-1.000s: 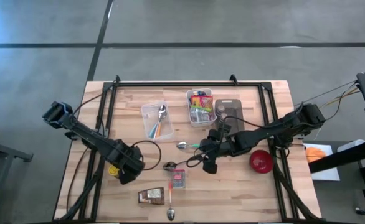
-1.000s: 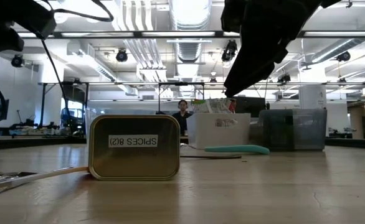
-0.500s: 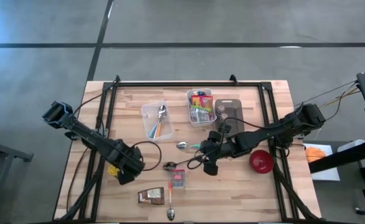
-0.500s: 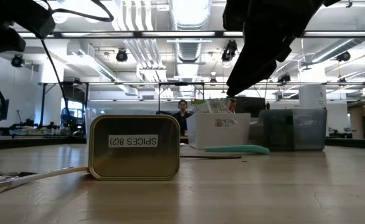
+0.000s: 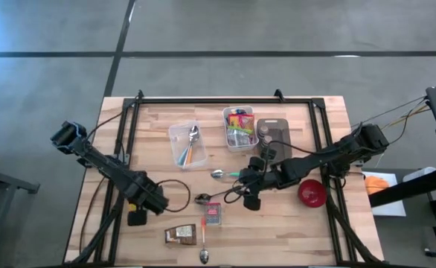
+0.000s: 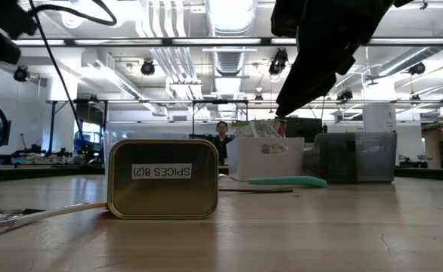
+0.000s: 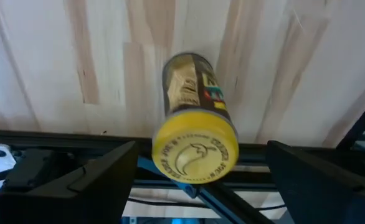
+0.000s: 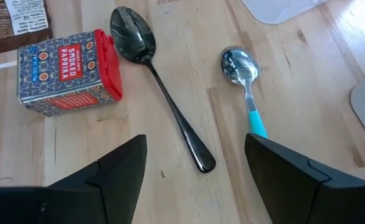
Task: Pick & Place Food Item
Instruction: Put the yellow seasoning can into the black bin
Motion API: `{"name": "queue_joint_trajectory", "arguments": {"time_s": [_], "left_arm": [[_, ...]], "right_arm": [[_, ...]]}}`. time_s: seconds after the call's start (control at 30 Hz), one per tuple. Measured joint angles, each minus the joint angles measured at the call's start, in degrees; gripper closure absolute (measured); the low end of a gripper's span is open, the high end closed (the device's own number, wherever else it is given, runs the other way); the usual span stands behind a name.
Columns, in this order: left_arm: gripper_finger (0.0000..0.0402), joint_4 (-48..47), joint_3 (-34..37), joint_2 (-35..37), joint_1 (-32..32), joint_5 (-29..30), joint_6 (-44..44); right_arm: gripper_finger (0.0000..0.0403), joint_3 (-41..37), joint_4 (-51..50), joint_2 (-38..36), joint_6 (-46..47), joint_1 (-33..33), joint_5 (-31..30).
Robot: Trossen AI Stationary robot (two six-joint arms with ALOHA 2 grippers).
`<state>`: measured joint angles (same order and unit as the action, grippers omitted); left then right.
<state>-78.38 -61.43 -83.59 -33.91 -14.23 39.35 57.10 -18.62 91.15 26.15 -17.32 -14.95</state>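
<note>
Left gripper [image 5: 138, 216], fingers released, hung near the table's [image 5: 307, 231] left edge over a yellow-lidded jar [image 7: 194, 134]; right gripper [image 5: 249, 199] spread above the spoons [image 8: 161, 87].

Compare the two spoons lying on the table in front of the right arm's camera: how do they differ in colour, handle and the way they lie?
The dark spoon is black all over, bowl and handle alike; the teal-handled spoon has a shiny silver bowl and a teal handle.
The dark spoon lies slanted, its whole length visible; the teal-handled spoon lies straighter, with its handle running behind a dark finger.
The dark spoon lies nearer the paprika tin.
Both lie flat on the wood, bowls up.
</note>
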Motion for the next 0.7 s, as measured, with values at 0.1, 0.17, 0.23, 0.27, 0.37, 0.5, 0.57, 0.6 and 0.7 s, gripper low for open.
{"name": "queue_joint_trajectory", "arguments": {"time_s": [0.1, 0.17, 0.23, 0.27, 0.37, 0.5, 0.57, 0.6, 0.7], "left_arm": [[0.0043, -0.2, 0.0, 0.0, -1.7, 0.1, 0.0], [0.0043, -0.5, 0.0, 0.0, -2.7, 1.5, 0.4], [0.0043, -0.9, 0.0, 0.0, -3.5, 2.9, 0.9], [0.0043, -1.1, 0.0, 0.0, -3.9, 3.7, 1.1], [0.0043, -1.4, 0.0, 0.0, -4.8, 6.2, 1.9], [0.0043, -1.2, 0.2, 0.0, -5.9, 7.4, 2.5], [0.0043, -1.2, 1.2, 0.1, -6.4, 7.3, 2.8], [0.0043, -1.2, 1.9, 0.1, -6.6, 6.9, 3.1], [0.0043, -1.1, 3.9, 0.1, -6.9, 5.5, 4.8]], "right_arm": [[0.0133, 0.0, 0.0, 0.0, 0.0, -0.2, 0.0], [0.0133, 0.0, 0.0, 0.0, 0.0, -0.2, 0.0], [0.0133, 0.0, 0.0, 0.0, 0.0, -0.4, 0.0], [0.0133, 0.0, 0.0, 0.0, 0.0, -0.6, 0.0], [0.0133, 0.0, 0.0, 0.0, 0.0, -0.9, 0.0], [0.0133, 0.0, 0.1, 0.0, 0.0, -1.2, 0.0], [0.0133, 0.0, 0.1, 0.0, 0.0, -1.2, 0.0], [0.0133, 0.0, 0.2, 0.0, 0.0, -1.2, 0.0], [0.0133, 0.0, 0.2, 0.0, 0.0, -1.2, 0.0]]}}
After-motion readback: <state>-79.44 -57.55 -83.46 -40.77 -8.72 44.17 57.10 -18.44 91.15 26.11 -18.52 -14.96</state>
